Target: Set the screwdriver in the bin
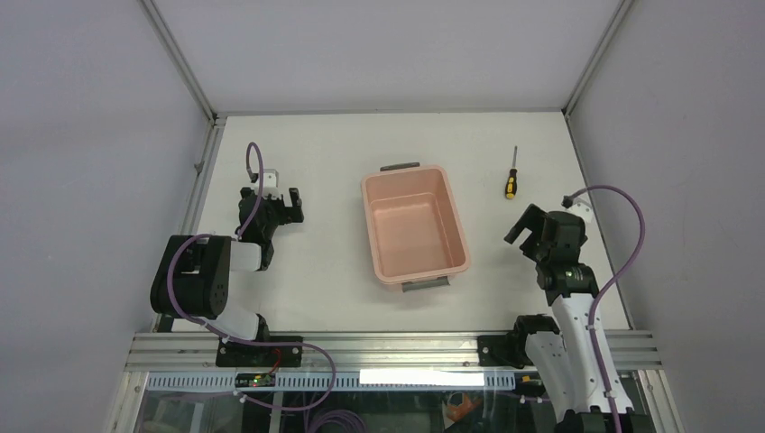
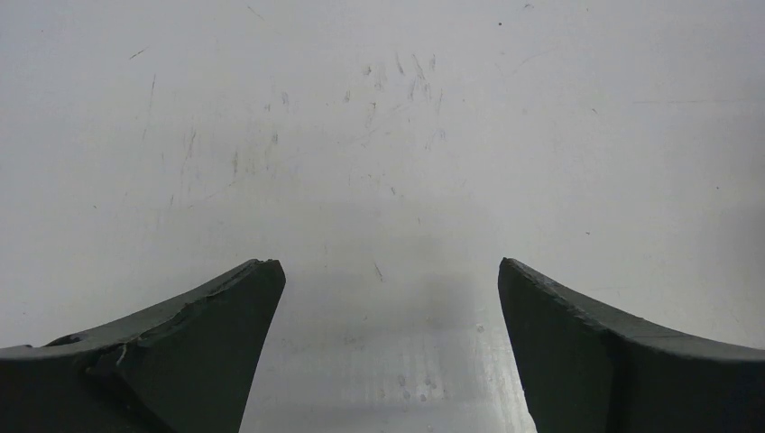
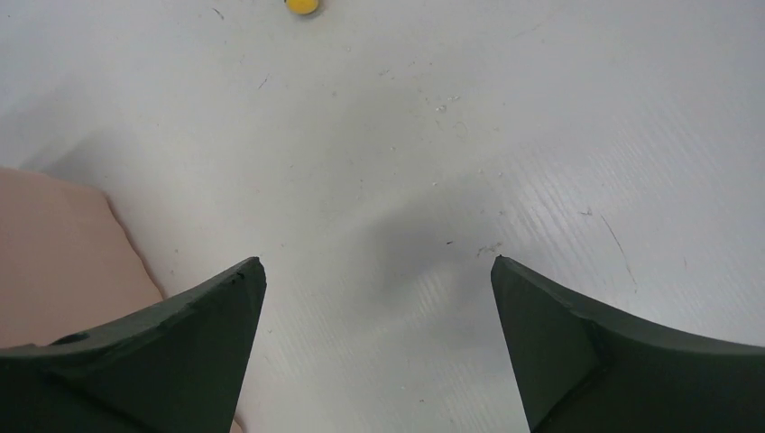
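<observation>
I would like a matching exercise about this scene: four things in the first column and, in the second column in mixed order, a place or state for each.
Column 1
1. screwdriver
2. bin
3. left gripper
4. right gripper

Column 2
a. empty, in the middle of the table
b. open, over bare table to the left of the bin
c. lying flat on the table, right of the bin
d. open, right of the bin, on the near side of the screwdriver

Pairs: 1-c, 2-a, 3-b, 4-d

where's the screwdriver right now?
Top view: the screwdriver lies right of the bin, near its far end, just beyond the open right pincer, untouched.
</observation>
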You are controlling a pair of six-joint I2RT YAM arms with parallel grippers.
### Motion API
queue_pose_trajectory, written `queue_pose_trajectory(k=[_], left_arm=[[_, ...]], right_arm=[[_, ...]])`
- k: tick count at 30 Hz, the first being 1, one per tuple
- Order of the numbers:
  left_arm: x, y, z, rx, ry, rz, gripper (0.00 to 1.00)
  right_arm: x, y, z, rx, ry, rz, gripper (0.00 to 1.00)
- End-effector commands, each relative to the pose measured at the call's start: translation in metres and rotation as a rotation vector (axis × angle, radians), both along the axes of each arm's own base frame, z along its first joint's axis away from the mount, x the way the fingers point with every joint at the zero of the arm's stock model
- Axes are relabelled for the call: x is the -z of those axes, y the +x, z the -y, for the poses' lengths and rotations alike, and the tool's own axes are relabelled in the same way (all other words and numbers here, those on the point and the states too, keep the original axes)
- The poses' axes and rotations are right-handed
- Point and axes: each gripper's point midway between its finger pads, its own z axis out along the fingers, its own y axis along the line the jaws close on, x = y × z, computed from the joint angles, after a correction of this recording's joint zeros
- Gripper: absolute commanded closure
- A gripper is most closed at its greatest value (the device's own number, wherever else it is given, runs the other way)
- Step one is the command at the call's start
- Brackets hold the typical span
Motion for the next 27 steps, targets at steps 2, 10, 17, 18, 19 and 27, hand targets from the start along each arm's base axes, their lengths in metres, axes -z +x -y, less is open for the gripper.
queue_pose_trajectory(k=[2, 10, 17, 18, 19, 27], left_arm=[[-0.017, 0.003, 0.008, 0.026, -0.025, 0.057, 0.01], [-0.017, 0.003, 0.008, 0.025, -0.025, 0.057, 0.01], [-0.018, 0.003, 0.008, 0.026, -0.025, 0.057, 0.01], [-0.017, 0.003, 0.008, 0.026, -0.025, 0.057, 0.01], [-0.017, 0.003, 0.008, 0.027, -0.025, 0.056, 0.01], [-0.018, 0.003, 0.008, 0.025, -0.024, 0.057, 0.01]], right_arm=[[-0.052, 0.031, 0.0, -0.002, 0.01, 0.069, 0.01], [-0.073, 0.107, 0.004, -0.036, -0.025, -0.196, 0.01], [-0.03, 0.196, 0.011, -0.099, -0.055, -0.397, 0.01], [-0.024, 0.206, 0.013, -0.104, -0.066, -0.422, 0.02], [-0.014, 0.213, 0.015, -0.108, -0.072, -0.454, 0.03], [0.056, 0.238, 0.022, -0.156, 0.019, -0.601, 0.2]])
